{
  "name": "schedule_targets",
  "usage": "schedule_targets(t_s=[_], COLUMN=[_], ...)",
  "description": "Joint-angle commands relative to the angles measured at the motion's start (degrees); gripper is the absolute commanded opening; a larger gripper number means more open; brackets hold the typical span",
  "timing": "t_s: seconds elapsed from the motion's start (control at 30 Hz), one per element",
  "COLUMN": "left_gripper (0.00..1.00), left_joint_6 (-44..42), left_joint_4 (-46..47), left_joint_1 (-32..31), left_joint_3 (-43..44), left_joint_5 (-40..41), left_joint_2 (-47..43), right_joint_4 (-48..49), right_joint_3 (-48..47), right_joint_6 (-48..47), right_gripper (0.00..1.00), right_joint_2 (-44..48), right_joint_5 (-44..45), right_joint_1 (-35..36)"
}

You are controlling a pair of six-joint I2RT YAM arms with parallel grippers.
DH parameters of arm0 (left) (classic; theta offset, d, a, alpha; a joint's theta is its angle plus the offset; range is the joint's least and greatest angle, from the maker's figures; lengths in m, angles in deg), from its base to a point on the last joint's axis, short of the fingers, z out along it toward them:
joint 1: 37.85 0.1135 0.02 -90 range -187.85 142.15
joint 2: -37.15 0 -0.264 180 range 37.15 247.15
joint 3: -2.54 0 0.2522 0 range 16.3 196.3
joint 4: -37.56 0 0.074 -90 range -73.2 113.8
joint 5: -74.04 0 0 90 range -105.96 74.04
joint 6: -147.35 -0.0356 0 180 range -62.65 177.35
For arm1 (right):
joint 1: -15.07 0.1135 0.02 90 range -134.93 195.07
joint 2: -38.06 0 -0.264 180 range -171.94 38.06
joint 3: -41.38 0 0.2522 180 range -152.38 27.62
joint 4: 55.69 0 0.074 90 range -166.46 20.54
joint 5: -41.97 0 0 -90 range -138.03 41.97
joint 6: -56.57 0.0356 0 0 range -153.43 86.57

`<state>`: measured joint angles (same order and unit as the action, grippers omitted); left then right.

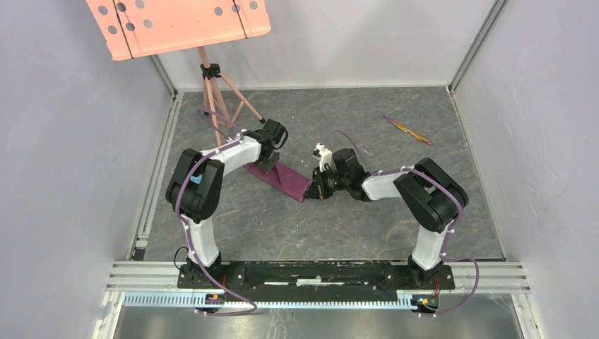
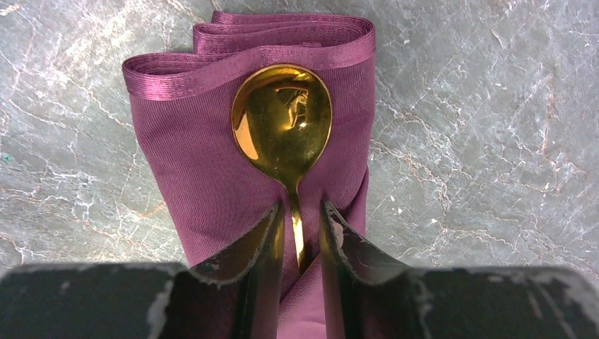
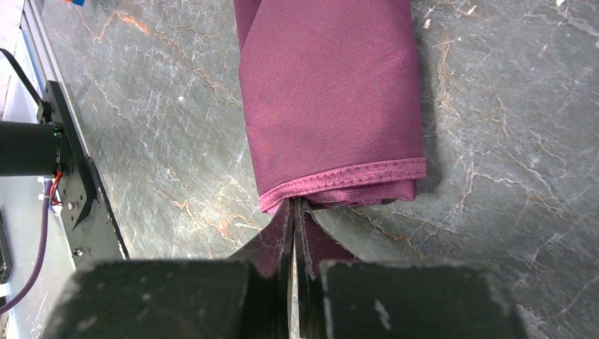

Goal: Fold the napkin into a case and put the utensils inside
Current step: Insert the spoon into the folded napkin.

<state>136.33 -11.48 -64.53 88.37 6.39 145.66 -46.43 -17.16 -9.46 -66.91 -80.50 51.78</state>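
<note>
Napkin (image 1: pixel 280 179) sits approx mid-desk (image 1: pixel 282 233), folded into a narrow oblong pouch, long axis running 10 to 4 o'clock in the top view. It is plum-purple w/ a slight sheen and a fine ribbed weave. In the left wrist view the far end, at 12 o'clock, shows several stacked layers w/ satin hems curling over in soft loops. The nearer part narrows toward 6 o'clock, where two folds close in on each other. Gold spoon (image 2: pixel 282 123) lies on top of the cloth, bowl up and toward 12 o'clock just below the hems, polished enough to mirror the rig. Its thin handle runs to 6 o'clock and drops into the gap betw. the folds. Left claw (image 2: pixel 302 210) is at the pouch's 10 o'clock end, tips down on the cloth and a little spread. The handle passes betw. them, nearer the 9 o'clock tip, w/ a gap on the other side. Right claw (image 3: pixel 294 206) is at the 4 o'clock end, pressed together and pinching the napkin just under the stitched hem. Above it the pouch looks smooth and rounded, w/ one tight fold on the 9 o'clock side. Knife (image 1: pixel 408 130) lies alone at approx 2 o'clock on the desk, well apart from the napkin. A pink perforated stand (image 1: pixel 176 25) on a tripod is at 11 o'clock.
</note>
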Motion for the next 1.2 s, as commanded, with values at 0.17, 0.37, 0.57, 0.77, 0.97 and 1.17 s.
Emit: schedule_targets(t_s=[0.17, 0.37, 0.57, 0.77, 0.97, 1.17], left_gripper=[0.23, 0.08, 0.05, 0.02, 0.06, 0.23], left_joint_6=[1.88, 1.06, 0.84, 0.92, 0.2, -1.58], left_joint_4=[-2.52, -2.88, -3.75, -3.91, -3.99, -3.88], left_joint_1=[0.4, 0.21, -0.96, -1.77, -2.56, -3.31], left_joint_3=[2.36, 3.54, 3.78, 3.78, 4.22, 4.31], left_joint_5=[1.24, 0.76, 2.0, 0.63, 1.39, 3.05], left_joint_2=[1.73, 1.77, -0.39, -0.15, -0.23, -0.99], right_joint_4=[1.36, 1.38, 1.37, 1.0, 0.82, 1.07], right_joint_3=[-1.64, -2.06, -2.02, -2.4, -2.25, -2.17], right_joint_6=[-0.32, -0.14, -0.25, -0.45, -0.43, -0.27], right_gripper=[0.03, 0.02, 0.02, 0.02, 0.03, 0.03], right_joint_2=[-0.34, -0.54, -1.01, -1.03, -0.74, -0.47], right_joint_5=[-0.67, -0.89, -0.76, -0.54, -0.14, -0.56], right_joint_1=[0.33, 0.42, 0.55, 0.56, 0.56, 0.81])
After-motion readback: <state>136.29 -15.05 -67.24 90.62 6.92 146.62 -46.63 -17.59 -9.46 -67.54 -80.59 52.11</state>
